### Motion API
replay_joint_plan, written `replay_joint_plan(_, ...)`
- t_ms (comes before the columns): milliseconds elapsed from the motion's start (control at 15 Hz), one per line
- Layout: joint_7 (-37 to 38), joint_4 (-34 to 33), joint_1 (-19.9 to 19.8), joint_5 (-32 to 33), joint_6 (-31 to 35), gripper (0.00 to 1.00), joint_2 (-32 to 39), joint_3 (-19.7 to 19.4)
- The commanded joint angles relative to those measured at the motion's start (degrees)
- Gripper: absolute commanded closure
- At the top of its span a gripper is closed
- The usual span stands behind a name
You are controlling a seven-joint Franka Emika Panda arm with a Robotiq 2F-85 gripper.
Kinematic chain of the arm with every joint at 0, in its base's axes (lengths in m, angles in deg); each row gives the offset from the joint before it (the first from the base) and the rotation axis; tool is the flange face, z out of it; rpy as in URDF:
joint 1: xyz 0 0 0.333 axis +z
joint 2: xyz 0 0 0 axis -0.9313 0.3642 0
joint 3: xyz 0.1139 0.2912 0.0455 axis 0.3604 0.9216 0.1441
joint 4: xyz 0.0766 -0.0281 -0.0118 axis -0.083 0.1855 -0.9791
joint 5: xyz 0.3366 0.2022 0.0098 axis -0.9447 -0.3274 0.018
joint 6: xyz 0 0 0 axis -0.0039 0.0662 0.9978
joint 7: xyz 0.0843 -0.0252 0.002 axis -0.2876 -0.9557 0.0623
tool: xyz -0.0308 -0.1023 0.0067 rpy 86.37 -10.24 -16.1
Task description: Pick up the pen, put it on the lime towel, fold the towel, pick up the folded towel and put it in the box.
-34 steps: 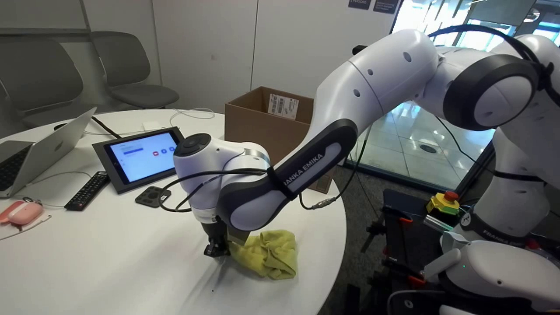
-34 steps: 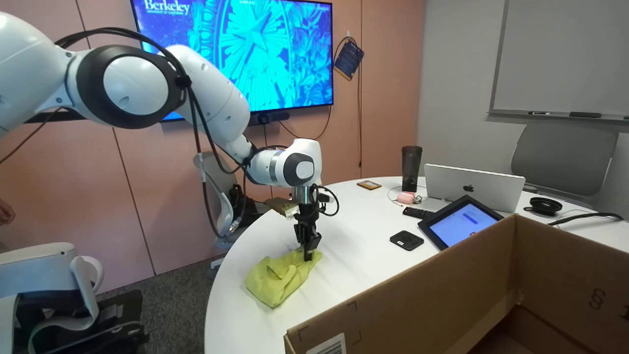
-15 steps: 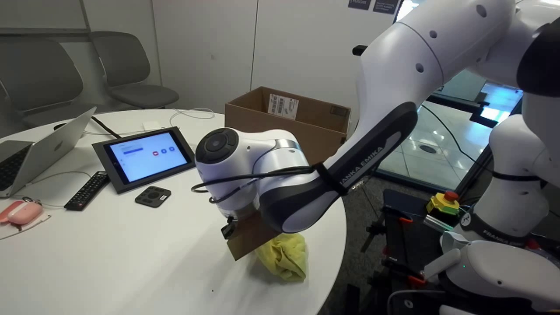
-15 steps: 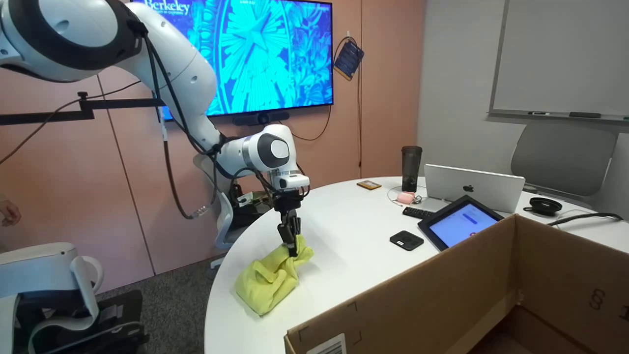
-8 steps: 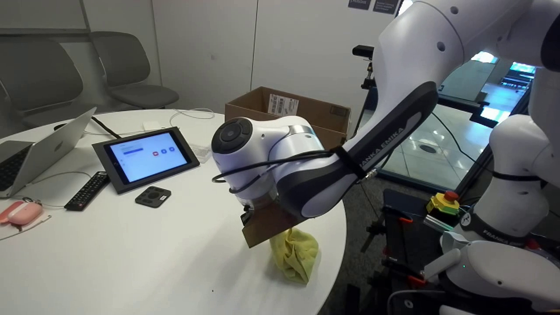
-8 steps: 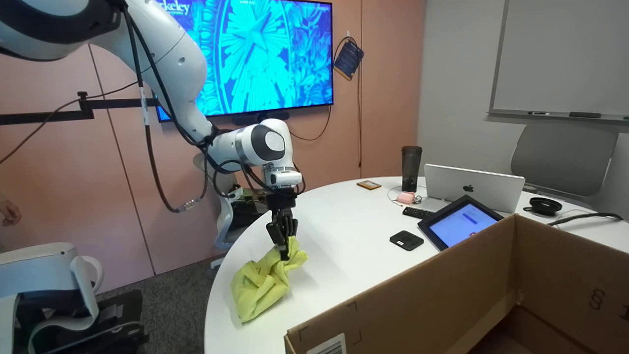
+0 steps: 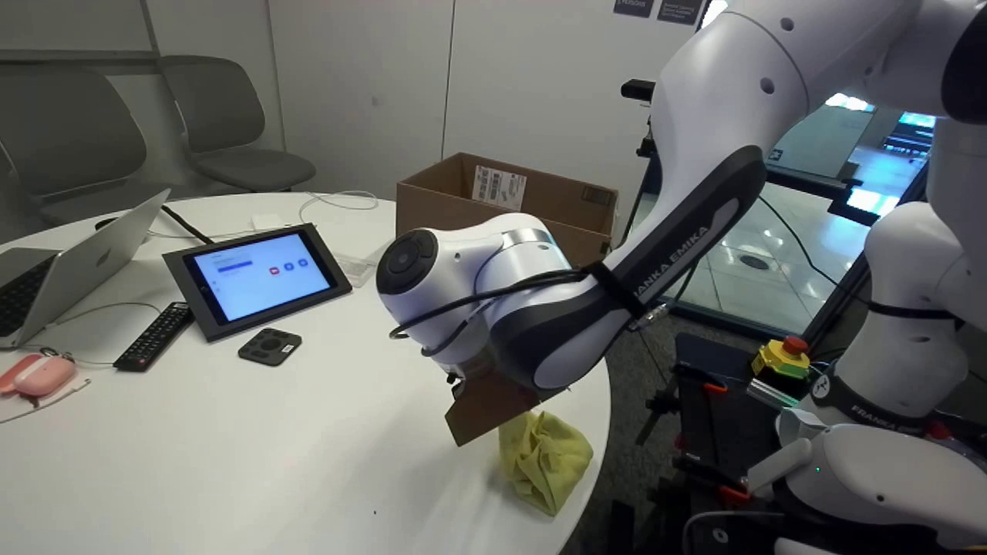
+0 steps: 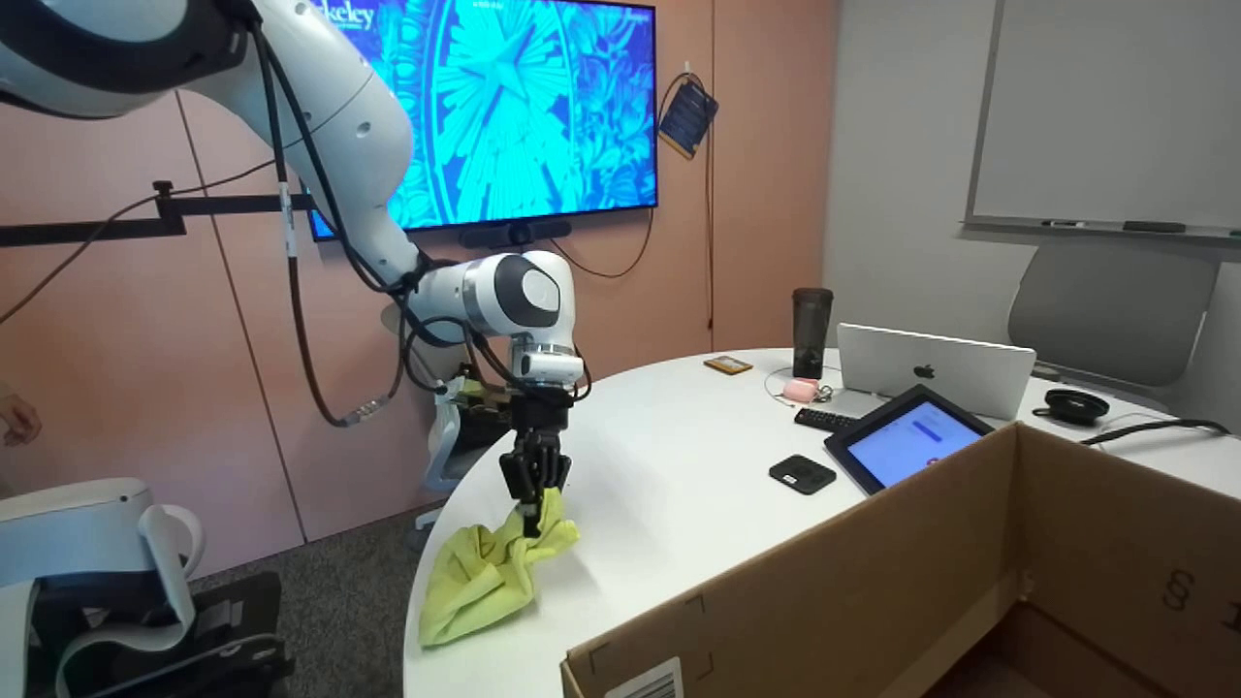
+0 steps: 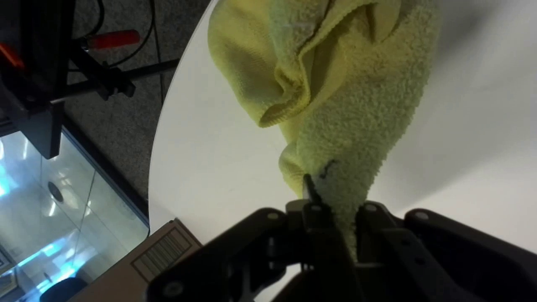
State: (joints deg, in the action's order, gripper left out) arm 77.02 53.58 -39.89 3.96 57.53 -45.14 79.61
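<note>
Lime towel (image 8: 482, 582) bunched by the left edge of the desk (image 8: 669, 543) in an exterior view; you have one end clamped in the jaws; box (image 8: 834, 572) near right.

wrist view | lime towel (image 9: 348, 100): cut off | box (image 9: 130, 274): cut off | gripper (image 9: 337, 209): blurred

White jointed arm (image 8: 349, 107) with dark collars, its forearm sloping down to a rounded white wrist (image 8: 524, 291). Beneath the wrist, the black two-fingered gripper (image 8: 531, 522) points downward; in the wrist view, its slim black fingers (image 9: 316, 218) stand nearly together in a pinch.
</note>
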Motion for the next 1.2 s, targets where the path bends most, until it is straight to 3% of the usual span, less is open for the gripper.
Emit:
replay_joint_plan(0, 1.06, -3.81, -3.65, -1.65, -1.18, 0.96, 1.94, 1.52)
replay_joint_plan(333, 1.07, -11.28, -7.10, -2.36, 1.14, 0.98, 4.88, 0.83)
replay_joint_plan(533, -0.20, -20.52, -8.05, -2.39, 0.81, 0.98, 9.78, 0.82)
replay_joint_plan(933, 0.59, -36.90, -6.76, -2.32, -2.85, 0.98, 21.51, -0.65)
replay_joint_plan(1133, 1.03, -40.62, -5.44, -1.88, -6.03, 0.98, 24.65, -1.48)
